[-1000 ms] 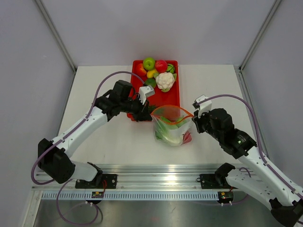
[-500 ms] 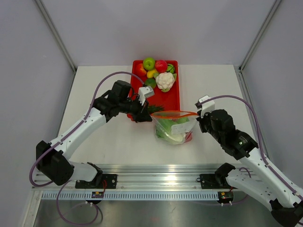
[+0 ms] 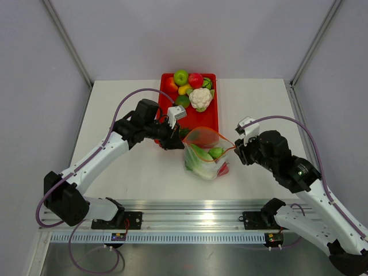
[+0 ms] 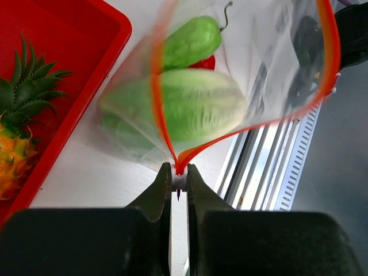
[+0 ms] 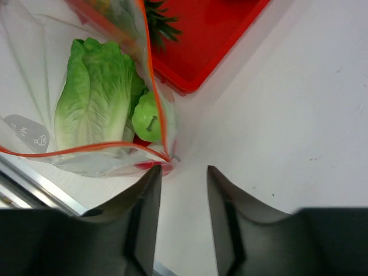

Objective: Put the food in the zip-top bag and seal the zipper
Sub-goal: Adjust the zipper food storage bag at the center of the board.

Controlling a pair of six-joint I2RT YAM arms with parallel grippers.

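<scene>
Just now the right hand (image 5: pixel 183 174) has let go: its jaws stand apart, a corner of the clear crinkly zip-top bag (image 3: pixel 204 154) beside them. The orange-red zipper strip (image 4: pixel 330 52), taut between both hands a moment ago, gapes again, so sealing looks unfinished. The left hand (image 4: pixel 179 183) stays pinched on the strip's other end; the leafy green lettuce (image 4: pixel 195 106) and green pepper (image 4: pixel 192 40) lie inside the bag on the white desk (image 3: pixel 126 172).

This is a robotics laboratory test cell. A white table (image 3: pixel 132 172) is enclosed behind and on both sides by plain grey panels (image 3: pixel 190 34) held in metal posts (image 3: pixel 66 40). At the near edge of the table a slotted aluminium rail (image 3: pixel 190 206) is fixed, and the left arm (image 3: pixel 98 155) and the right arm (image 3: pixel 305 190) are bolted there.
</scene>
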